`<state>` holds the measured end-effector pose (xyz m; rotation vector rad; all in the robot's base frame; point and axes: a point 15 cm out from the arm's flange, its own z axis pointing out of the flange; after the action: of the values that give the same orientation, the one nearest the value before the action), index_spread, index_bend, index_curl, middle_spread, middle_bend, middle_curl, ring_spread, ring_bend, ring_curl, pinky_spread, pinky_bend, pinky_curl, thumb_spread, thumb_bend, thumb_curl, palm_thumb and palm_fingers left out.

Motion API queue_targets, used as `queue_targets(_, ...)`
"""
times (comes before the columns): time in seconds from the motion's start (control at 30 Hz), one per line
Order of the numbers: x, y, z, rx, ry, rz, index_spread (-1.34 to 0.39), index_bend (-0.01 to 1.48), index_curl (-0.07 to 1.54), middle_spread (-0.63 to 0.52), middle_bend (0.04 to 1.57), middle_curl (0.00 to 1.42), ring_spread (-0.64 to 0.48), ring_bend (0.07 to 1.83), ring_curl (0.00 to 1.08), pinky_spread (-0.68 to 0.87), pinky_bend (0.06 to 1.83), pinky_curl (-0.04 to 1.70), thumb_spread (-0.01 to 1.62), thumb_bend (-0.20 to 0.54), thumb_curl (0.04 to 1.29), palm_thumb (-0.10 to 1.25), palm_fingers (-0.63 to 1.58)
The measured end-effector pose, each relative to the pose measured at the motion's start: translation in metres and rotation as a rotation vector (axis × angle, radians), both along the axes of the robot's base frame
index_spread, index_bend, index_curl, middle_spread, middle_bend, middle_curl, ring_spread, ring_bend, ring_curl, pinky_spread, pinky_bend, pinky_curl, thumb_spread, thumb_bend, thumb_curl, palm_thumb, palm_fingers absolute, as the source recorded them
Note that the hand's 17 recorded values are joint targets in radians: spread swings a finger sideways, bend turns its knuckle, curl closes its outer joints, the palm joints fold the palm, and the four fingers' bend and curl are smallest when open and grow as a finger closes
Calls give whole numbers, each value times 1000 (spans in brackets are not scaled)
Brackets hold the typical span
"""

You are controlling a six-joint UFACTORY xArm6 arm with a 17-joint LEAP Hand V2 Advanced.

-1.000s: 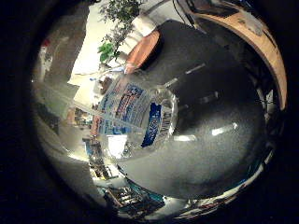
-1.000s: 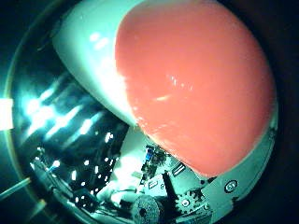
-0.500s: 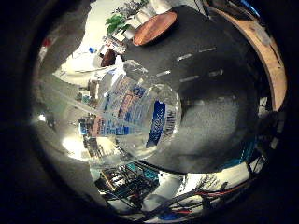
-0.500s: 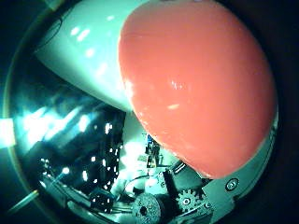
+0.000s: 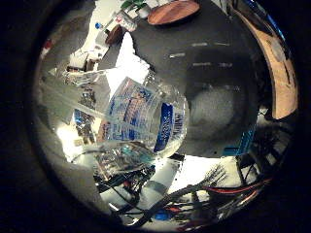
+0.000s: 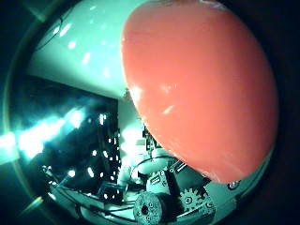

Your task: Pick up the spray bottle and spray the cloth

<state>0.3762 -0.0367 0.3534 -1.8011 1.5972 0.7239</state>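
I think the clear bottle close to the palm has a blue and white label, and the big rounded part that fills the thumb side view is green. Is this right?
Not quite. The clear bottle does carry a blue and white label, as the little finger side palm view shows. But the big rounded part filling the thumb side palm view is orange-red, not green.

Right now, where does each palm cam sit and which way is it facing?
Little finger side palm view: on the palm, facing out past a clear spray bottle close up, toward the dark tabletop and a wooden plate; no part of the robot hand shows.
Thumb side palm view: on the palm, nearly filled by the bottle's red top; geared parts of the robot hand show at the edge.
Shared: the same bottle, close to the palm.
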Motion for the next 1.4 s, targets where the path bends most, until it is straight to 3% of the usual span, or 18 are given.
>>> queue_targets(0.43,-6,30,26,28,168,165,-189,1271,696,-141,1358,776,-243,1314,867,-194,1036,1417,1328,-10,397,913,1122)
queue_targets(0.93,39,73,43,53,289,289,-196,1274,689,-140,1359,773,-241,1315,871,-195,1033,1425,1363,-8,371,882,1124)
queue_targets(1.4,60,147,14,176,352,383,-197,1273,688,-141,1365,775,-241,1315,872,-196,1032,1427,1366,-7,364,897,1122)
